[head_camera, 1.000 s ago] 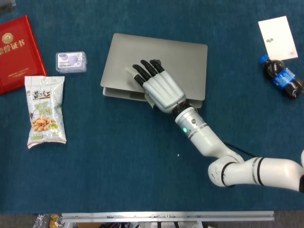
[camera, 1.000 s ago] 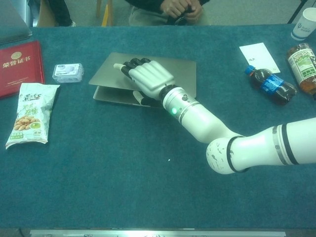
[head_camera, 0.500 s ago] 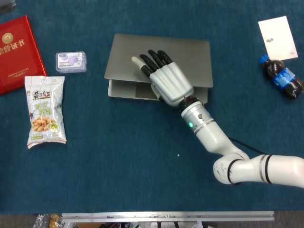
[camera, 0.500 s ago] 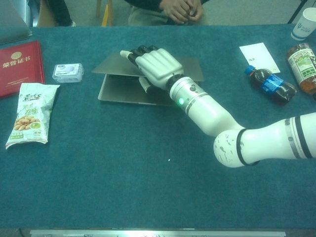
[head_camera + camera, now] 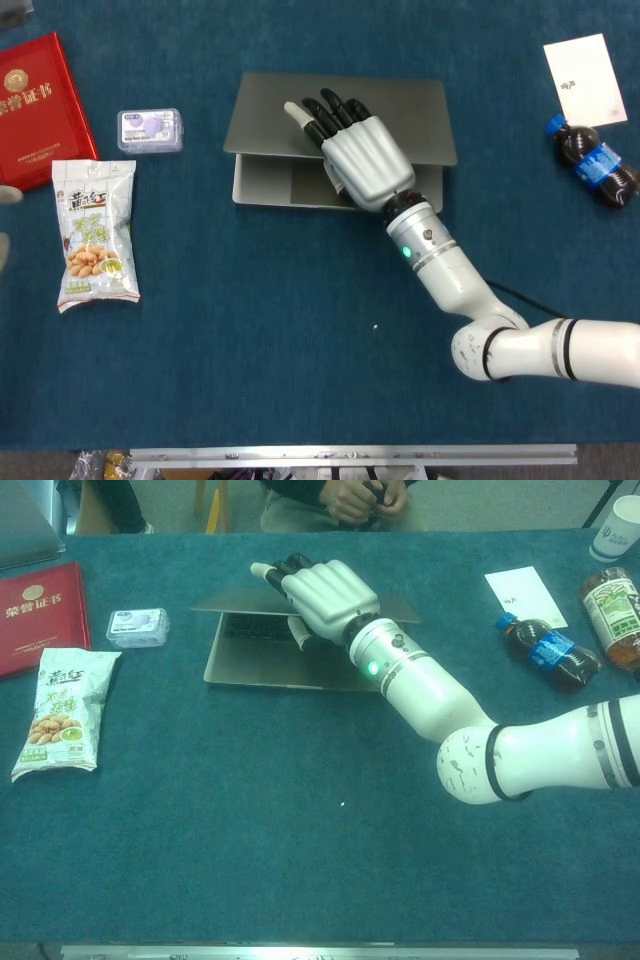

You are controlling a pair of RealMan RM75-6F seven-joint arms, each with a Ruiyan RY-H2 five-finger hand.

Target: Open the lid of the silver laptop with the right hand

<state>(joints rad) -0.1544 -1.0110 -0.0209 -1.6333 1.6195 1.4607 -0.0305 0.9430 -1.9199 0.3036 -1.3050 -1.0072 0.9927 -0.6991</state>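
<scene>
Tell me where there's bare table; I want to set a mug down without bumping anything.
Widest bare patch: the near table, bordered by the snack bag, the laptop and the right arm. Another lies between the laptop and the cola bottle. The left side is crowded: red booklet, small case, snack bag. The right hand holds the lid.

Silver laptop (image 5: 300, 185), lid (image 5: 400, 115) partly raised, perhaps halfway, keyboard showing.

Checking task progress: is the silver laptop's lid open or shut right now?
Partly open. In the chest view the lid is lifted off the base, exposing the keyboard, with the right hand gripping its front edge.
</scene>
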